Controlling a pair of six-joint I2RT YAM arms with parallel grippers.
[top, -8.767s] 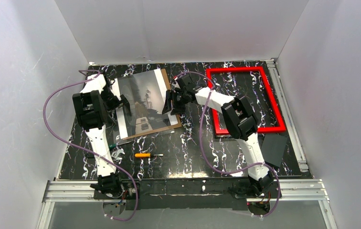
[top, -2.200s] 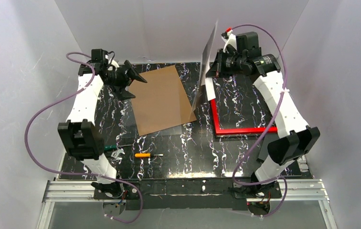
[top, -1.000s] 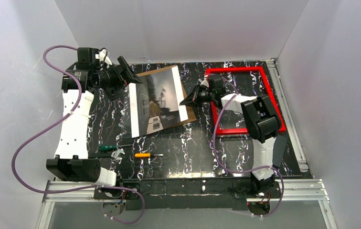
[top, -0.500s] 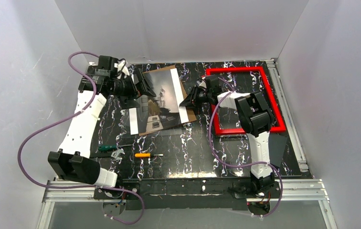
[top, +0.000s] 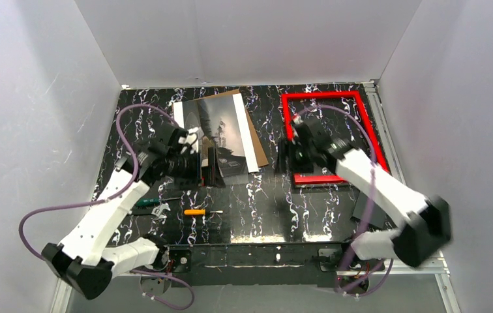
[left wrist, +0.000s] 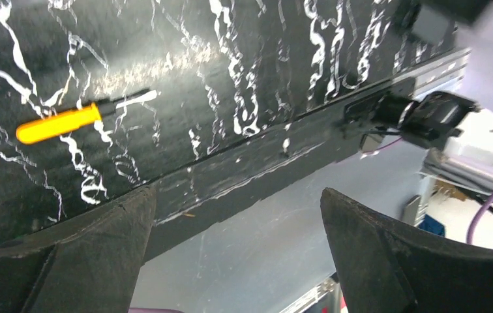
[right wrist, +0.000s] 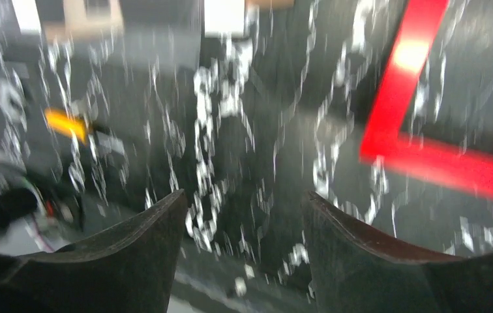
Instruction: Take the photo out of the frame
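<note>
The photo (top: pixel 227 127), a dim grey print with white strips, lies flat on the brown backing board (top: pixel 257 149) at the far middle of the table. The red frame (top: pixel 322 96) lies flat to the right, with the tabletop showing through it. My left gripper (top: pixel 211 166) hovers over the photo's near end, open and empty; in the left wrist view (left wrist: pixel 236 195) it faces the table's front edge. My right gripper (top: pixel 285 156) is open and empty between the photo and the frame. The blurred right wrist view (right wrist: pixel 244 195) shows the frame's corner (right wrist: pixel 413 98).
An orange screwdriver (top: pixel 195 212) lies near the front, also in the left wrist view (left wrist: pixel 58 124). A green-handled tool (top: pixel 145 203) and a wrench (top: pixel 161 210) lie to its left. A dark panel (top: pixel 364 208) lies at the near right. White walls enclose the table.
The right gripper lifted the photo off the board, laid it back down and let go. Both arms have since swung toward the near side; the left gripper now hangs over the photo's near end.
</note>
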